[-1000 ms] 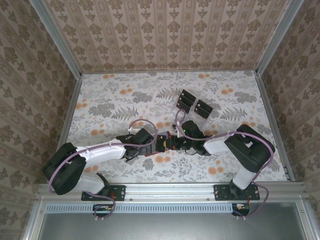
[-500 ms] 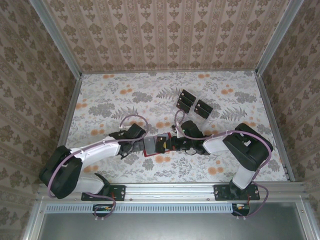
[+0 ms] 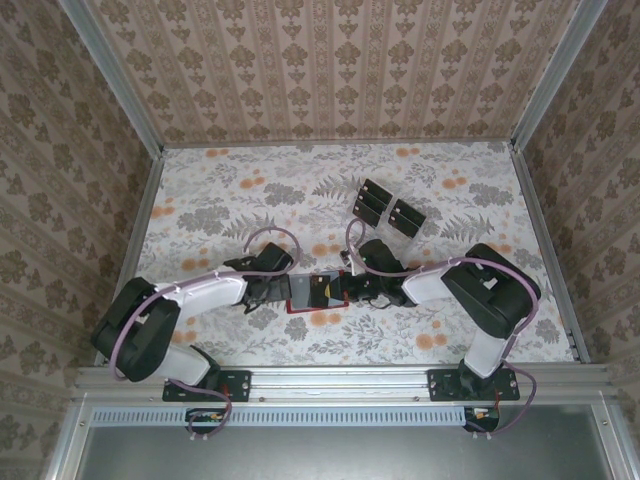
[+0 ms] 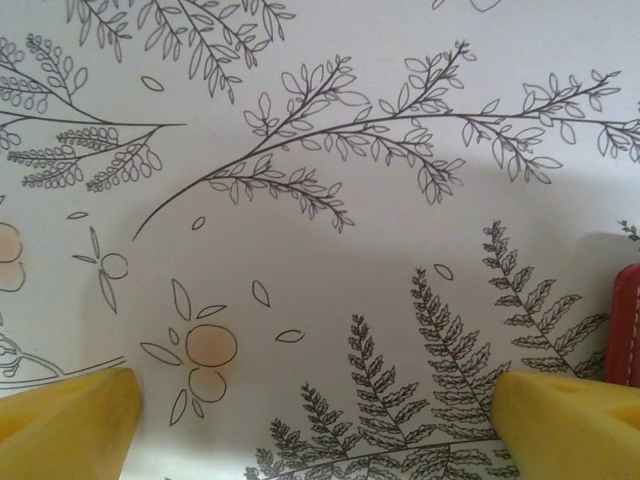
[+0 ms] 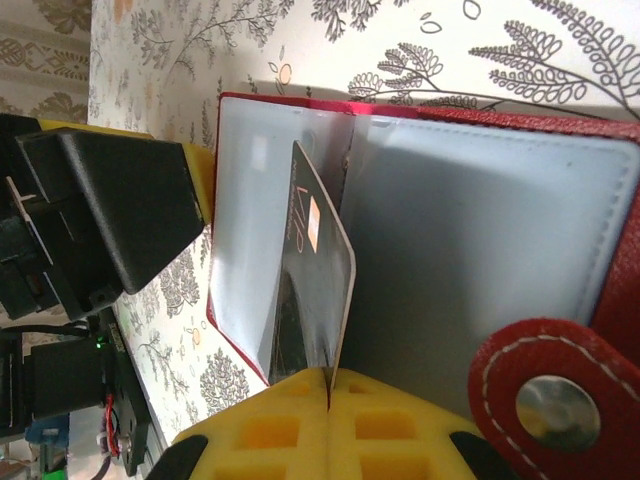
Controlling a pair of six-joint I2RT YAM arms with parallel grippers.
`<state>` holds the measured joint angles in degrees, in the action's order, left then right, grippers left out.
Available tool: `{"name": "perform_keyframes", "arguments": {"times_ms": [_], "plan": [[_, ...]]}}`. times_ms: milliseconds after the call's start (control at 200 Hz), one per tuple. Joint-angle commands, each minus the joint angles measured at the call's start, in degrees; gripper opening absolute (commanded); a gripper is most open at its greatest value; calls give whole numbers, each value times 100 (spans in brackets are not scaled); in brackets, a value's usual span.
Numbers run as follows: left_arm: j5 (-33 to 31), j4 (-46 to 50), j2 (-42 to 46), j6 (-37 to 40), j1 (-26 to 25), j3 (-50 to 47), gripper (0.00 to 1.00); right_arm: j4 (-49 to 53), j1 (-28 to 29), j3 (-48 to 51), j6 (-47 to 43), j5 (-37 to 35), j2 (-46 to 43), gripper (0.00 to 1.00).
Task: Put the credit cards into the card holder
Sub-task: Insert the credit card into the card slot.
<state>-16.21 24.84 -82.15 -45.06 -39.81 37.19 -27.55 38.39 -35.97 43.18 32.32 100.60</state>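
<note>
My left gripper (image 4: 320, 420) is spread wide over the flowery table (image 4: 400, 250), just beside the red card holder (image 5: 480, 250). The holder lies open between my two arms. My right gripper (image 5: 328, 420) pinches one black credit card (image 5: 318, 250) that pokes into it.

My right gripper (image 5: 328, 400) is pinching and covering the near end of the credit card (image 5: 318, 250) standing against the card holder (image 5: 480, 190). The card holder itself is running off that picture's right and bottom edges. From my left wrist only a red sliver of it is showing. The card's large print is reading "VIP".
</note>
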Motion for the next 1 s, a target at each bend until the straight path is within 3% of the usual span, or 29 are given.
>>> {"name": "perform_keyframes", "arguments": {"times_ms": [0,995], "plan": [[-61,-162,-281,242,127,98,100,398,-7,-68,-162,139,195,0],[74,-313,-398,323,151,82,100,978,-25,-220,424,308,365,0]]}}
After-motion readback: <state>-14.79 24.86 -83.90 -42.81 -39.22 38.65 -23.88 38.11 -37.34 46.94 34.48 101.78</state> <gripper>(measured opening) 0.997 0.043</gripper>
